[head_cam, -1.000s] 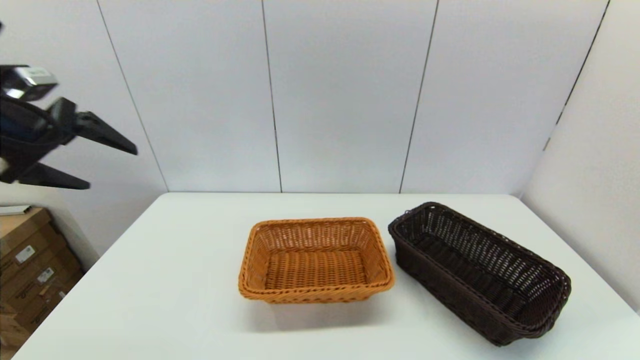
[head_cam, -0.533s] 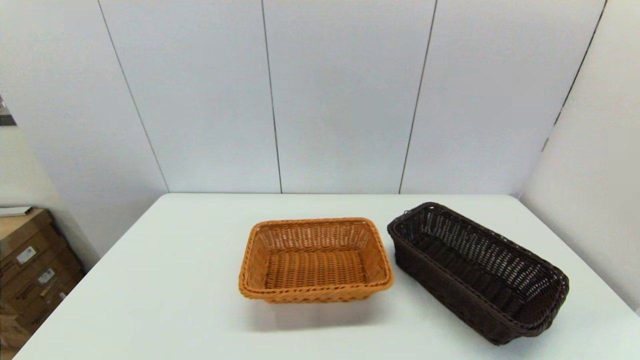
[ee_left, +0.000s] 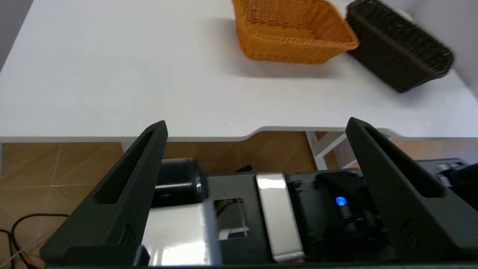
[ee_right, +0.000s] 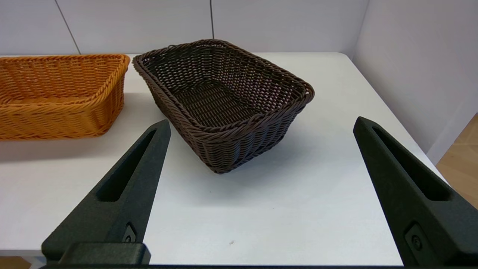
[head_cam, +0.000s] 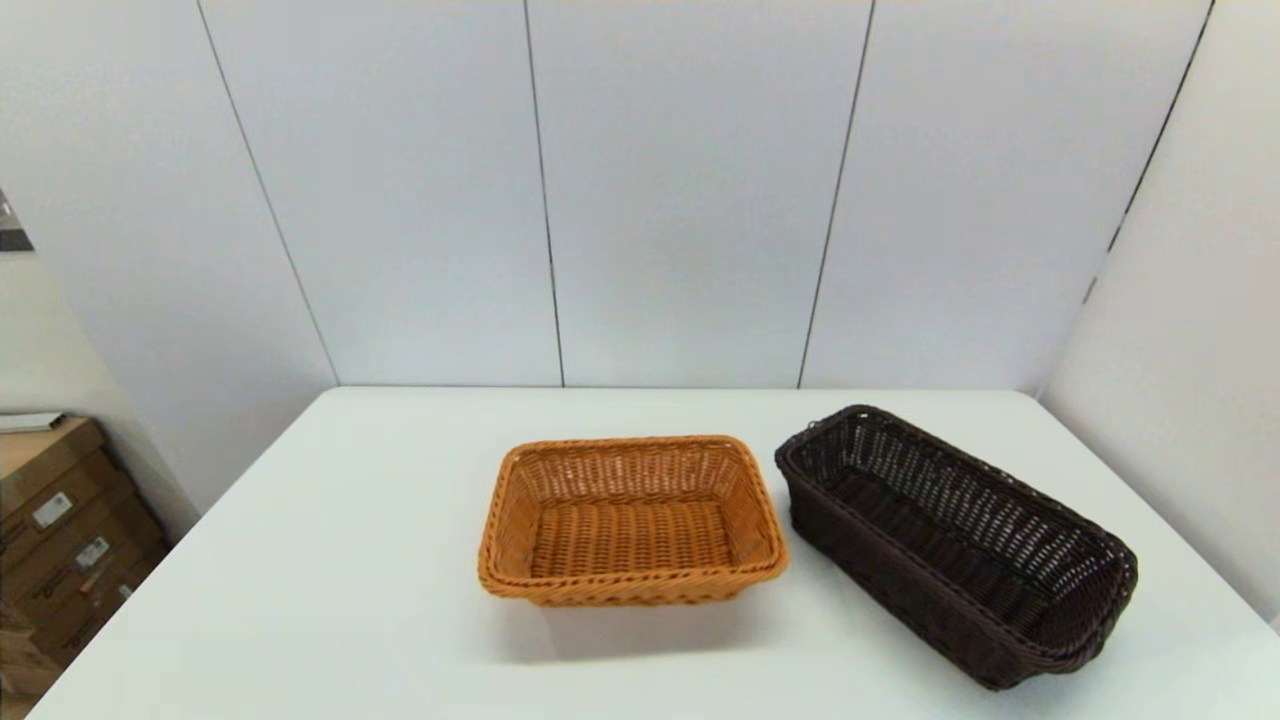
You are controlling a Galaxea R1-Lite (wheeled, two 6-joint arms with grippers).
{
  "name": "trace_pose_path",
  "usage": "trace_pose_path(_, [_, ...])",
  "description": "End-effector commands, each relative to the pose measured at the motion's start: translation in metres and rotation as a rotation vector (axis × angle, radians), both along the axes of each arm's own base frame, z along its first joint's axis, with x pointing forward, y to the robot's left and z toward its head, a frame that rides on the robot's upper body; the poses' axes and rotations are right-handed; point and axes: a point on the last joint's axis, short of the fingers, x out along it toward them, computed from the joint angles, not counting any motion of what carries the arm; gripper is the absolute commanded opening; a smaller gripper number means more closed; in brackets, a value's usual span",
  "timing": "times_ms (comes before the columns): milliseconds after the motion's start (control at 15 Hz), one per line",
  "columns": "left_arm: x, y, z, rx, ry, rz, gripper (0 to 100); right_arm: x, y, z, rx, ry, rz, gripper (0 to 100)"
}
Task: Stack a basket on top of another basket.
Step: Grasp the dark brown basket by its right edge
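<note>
The dark brown basket [head_cam: 950, 545] sits at the right of the white table [head_cam: 330, 560], angled toward the near right corner. Just left of it, apart by a small gap, stands the orange-tan basket [head_cam: 630, 520]. Both are empty and upright. No gripper shows in the head view. My right gripper [ee_right: 261, 123] is open, low over the table's near edge, facing the dark basket's [ee_right: 220, 93] short end, with the orange basket [ee_right: 59, 97] beside it. My left gripper [ee_left: 257, 125] is open, held back off the table's near edge, far from the orange basket [ee_left: 295, 33] and the dark basket [ee_left: 399, 56].
Panelled walls close the table at the back and along the right side [head_cam: 1180, 300]. Cardboard boxes [head_cam: 60, 530] stand on the floor past the table's left edge. The robot's own base [ee_left: 276, 213] lies under the left gripper.
The left gripper, seen raised at the head view's upper left a second ago, has dropped out of that view. Both baskets stay where they were.
</note>
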Motion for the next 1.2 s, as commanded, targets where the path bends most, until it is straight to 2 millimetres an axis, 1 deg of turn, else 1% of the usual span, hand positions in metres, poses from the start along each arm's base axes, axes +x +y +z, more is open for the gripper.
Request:
trace_pose_path(67, [0.056,0.007,-0.042,0.073,-0.254,0.159,100,0.000,0.000,0.000,0.000,0.002,0.002,100])
trace_pose_path(133, [0.073,0.008,-0.049,0.130,-0.324,0.157,100,0.000,0.000,0.000,0.000,0.002,0.000,100])
trace_pose_path(200, [0.087,0.008,-0.061,0.195,-0.352,0.161,100,0.000,0.000,0.000,0.000,0.002,0.000,100])
trace_pose_path(267, [0.098,0.008,-0.073,0.247,-0.354,0.155,100,0.000,0.000,0.000,0.000,0.002,0.000,100])
trace_pose_path(400, [0.113,0.008,-0.097,0.328,-0.348,0.139,100,0.000,0.000,0.000,0.000,0.002,0.000,100])
trace_pose_path(467, [0.117,0.008,-0.104,0.332,-0.344,0.133,100,0.000,0.000,0.000,0.000,0.002,0.000,100])
trace_pose_path(533, [0.121,0.008,-0.116,0.354,-0.313,0.133,100,0.000,0.000,0.000,0.000,0.002,0.000,100])
trace_pose_path(600, [0.121,0.008,-0.116,0.338,-0.320,0.142,100,0.000,0.000,0.000,0.000,0.002,0.002,100])
trace_pose_path(800, [0.122,0.010,-0.115,0.183,-0.298,0.247,100,0.000,0.000,0.000,0.000,0.002,0.002,100])
trace_pose_path(1200, [0.122,0.010,-0.115,0.182,-0.306,0.247,100,0.000,0.000,0.000,0.000,0.002,0.000,100])
